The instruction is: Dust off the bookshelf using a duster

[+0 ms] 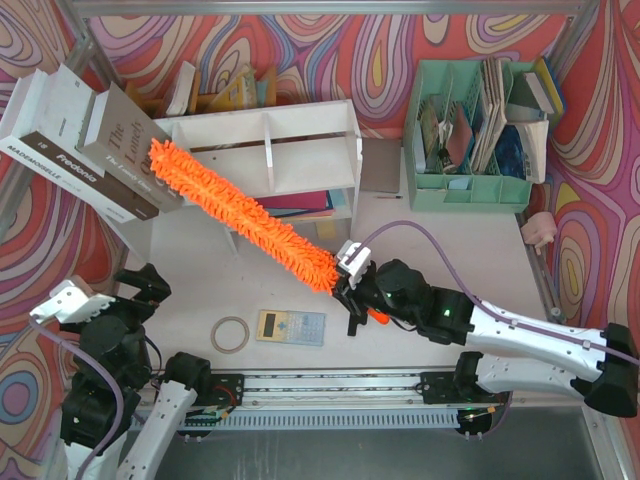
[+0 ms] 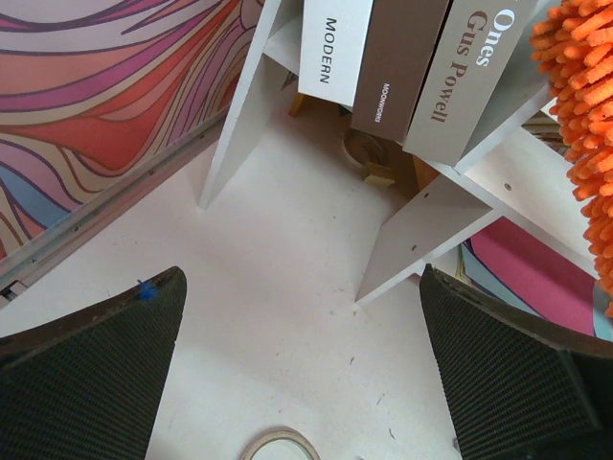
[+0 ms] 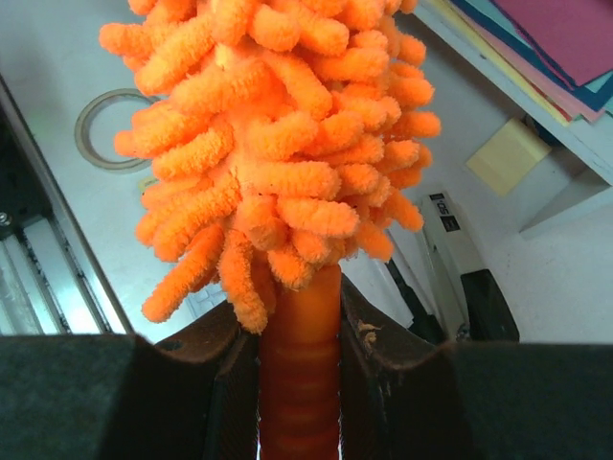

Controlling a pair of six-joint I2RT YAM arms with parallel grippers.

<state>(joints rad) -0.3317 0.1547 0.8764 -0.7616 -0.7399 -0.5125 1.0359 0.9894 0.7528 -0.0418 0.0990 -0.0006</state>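
The right pincer (image 3: 299, 335) clamps the duster (image 1: 240, 215) handle, left pincer (image 2: 302, 316) gaping, over a white table (image 1: 430, 250) walled by swirl-patterned panels (image 1: 400, 40).

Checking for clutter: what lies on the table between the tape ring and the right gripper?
A flat calculator-like device lies between the tape ring and the right gripper; the top view shows it.

Tape ring (image 1: 231, 334) just beside calculator (image 1: 291, 327); mint-green file organizer (image 1: 470, 190) at far right; leaning books (image 1: 75, 140) at far left.
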